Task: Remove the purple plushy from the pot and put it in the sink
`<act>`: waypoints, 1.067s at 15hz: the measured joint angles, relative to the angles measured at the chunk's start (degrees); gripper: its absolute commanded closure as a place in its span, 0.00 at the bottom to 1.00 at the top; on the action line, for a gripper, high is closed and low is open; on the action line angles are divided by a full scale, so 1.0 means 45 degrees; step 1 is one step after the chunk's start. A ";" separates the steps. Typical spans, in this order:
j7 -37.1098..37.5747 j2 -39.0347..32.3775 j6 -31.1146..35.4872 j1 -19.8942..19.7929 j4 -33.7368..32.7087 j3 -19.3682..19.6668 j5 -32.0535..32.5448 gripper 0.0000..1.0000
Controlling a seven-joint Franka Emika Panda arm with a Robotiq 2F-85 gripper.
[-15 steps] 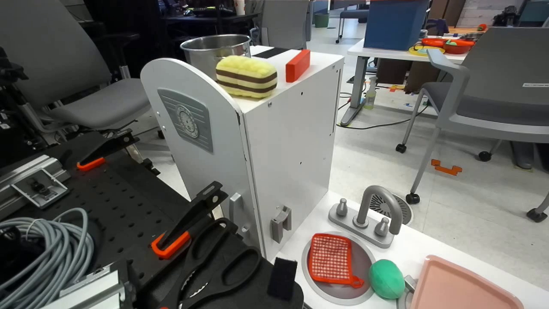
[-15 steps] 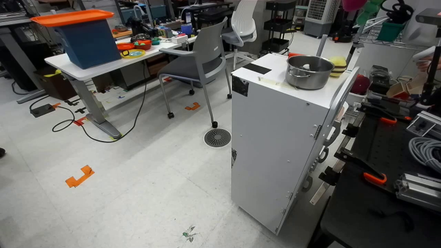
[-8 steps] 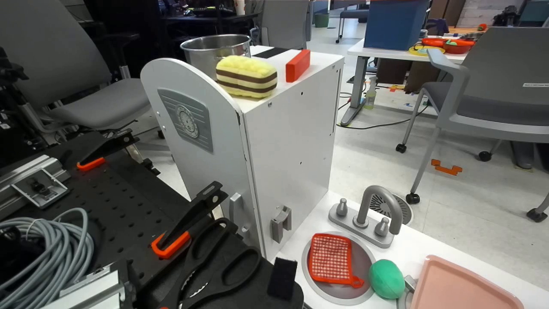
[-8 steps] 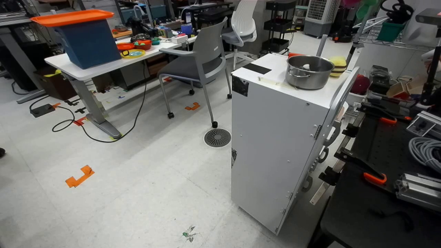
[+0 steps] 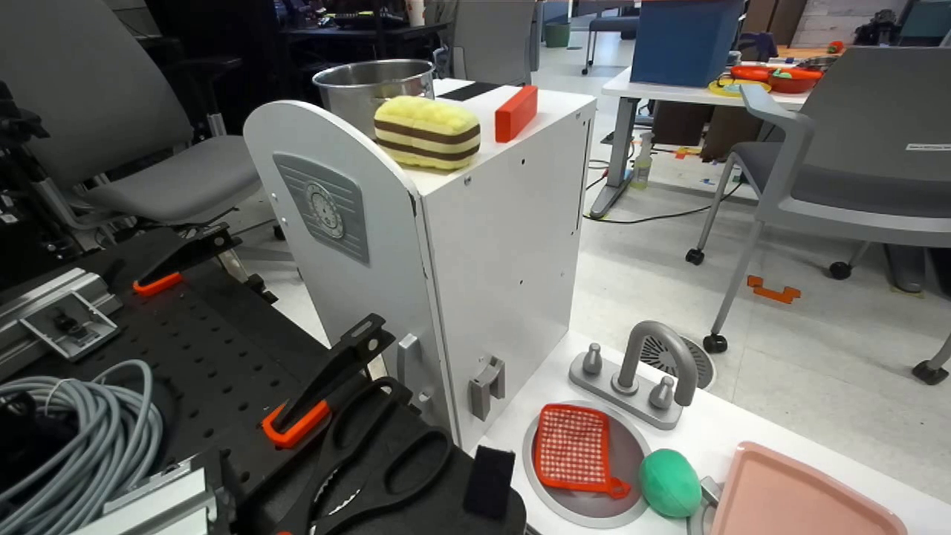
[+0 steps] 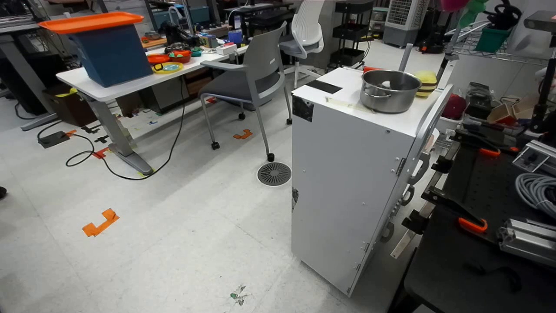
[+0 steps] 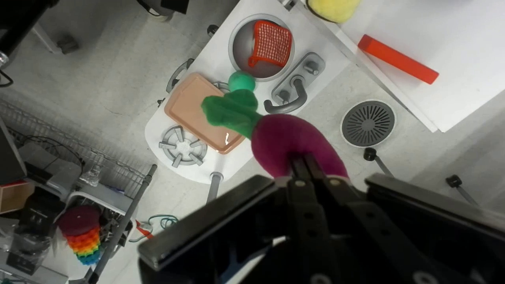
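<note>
Tool (image 7: pixel 304 162) is clamped on purple plushy (image 7: pixel 290 138) midair, well apart fr. pot (image 6: pixel 386 102); red chk'd potholder (image 5: pixel 572 448) lies in sink (image 5: pixel 628 449).

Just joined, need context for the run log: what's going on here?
The robot's gripper is closed on the purple plushy, holding it in the air, clear of the pot, which stands on top of the white cabinet. The plushy isn't in the sink yet; a red checked mitt lies in there, and a green rounded object sits beside it. So the pick looks done and the drop remains.
</note>
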State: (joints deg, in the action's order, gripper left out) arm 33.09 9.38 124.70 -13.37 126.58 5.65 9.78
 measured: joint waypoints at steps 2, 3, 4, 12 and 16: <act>-0.0004 0.0003 0.0003 -0.0003 0.0069 0.0154 -0.0001 1.00; -0.0005 0.0006 0.0007 -0.0003 0.0094 0.0211 -0.0001 1.00; -0.0005 0.0009 0.0008 -0.0003 0.0114 0.0252 -0.0001 1.00; -0.0005 0.0015 0.0008 -0.0001 0.0135 0.0332 -0.0025 0.29; -0.0005 0.0017 0.0009 0.0070 0.0159 0.0274 -0.0022 0.01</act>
State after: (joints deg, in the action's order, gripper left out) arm 33.07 9.46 124.75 -13.05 127.29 6.88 9.68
